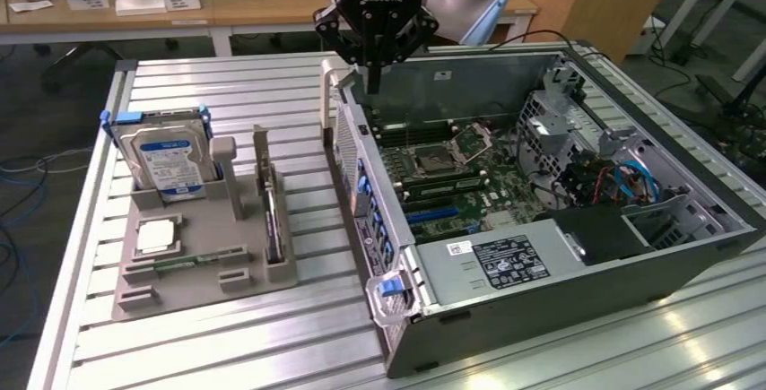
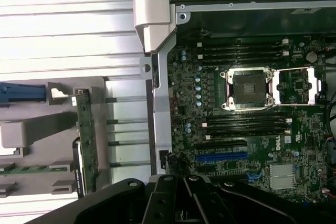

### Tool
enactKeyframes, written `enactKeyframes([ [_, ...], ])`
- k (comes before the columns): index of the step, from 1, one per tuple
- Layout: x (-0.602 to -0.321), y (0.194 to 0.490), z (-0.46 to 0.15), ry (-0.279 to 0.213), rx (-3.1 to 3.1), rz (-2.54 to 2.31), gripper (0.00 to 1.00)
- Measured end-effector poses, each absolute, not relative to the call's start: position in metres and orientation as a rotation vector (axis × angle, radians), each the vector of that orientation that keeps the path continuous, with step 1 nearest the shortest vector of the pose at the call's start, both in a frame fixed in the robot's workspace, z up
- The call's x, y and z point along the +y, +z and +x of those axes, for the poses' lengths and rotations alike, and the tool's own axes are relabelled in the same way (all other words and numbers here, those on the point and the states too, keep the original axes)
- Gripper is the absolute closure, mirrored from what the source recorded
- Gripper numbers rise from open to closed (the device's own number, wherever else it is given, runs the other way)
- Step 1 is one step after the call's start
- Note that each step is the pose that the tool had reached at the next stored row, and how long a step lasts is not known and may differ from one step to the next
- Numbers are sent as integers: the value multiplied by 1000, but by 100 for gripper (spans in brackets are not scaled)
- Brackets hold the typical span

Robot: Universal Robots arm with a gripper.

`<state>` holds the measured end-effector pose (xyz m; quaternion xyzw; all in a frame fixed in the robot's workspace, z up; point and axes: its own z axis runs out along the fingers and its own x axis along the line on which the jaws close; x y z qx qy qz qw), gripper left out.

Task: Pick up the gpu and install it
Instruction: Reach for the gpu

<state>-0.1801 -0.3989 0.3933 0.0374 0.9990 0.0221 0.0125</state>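
Gripper (image 1: 372,76) over the case (image 1: 575,293) wall, jaws pressed together and empty. The gpu (image 1: 273,220) stands on edge in the grey holder (image 1: 210,233), well apart. We judge two risks: shut jaws would butt the gpu, and a low traverse could clip the wall.

The gpu (image 1: 273,220) is dark grey-black with a green board edge. The hard drive (image 1: 168,164) is silver with a blue-white label. The holder (image 1: 204,269) is plain grey, the desk (image 1: 239,345) ribbed silver. The green motherboard (image 2: 184,103) carries blue slots (image 2: 220,157).
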Motion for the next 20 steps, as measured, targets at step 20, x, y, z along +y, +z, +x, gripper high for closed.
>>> enactKeyframes([
  [20,-399,393,-211,69,3114,117,89],
])
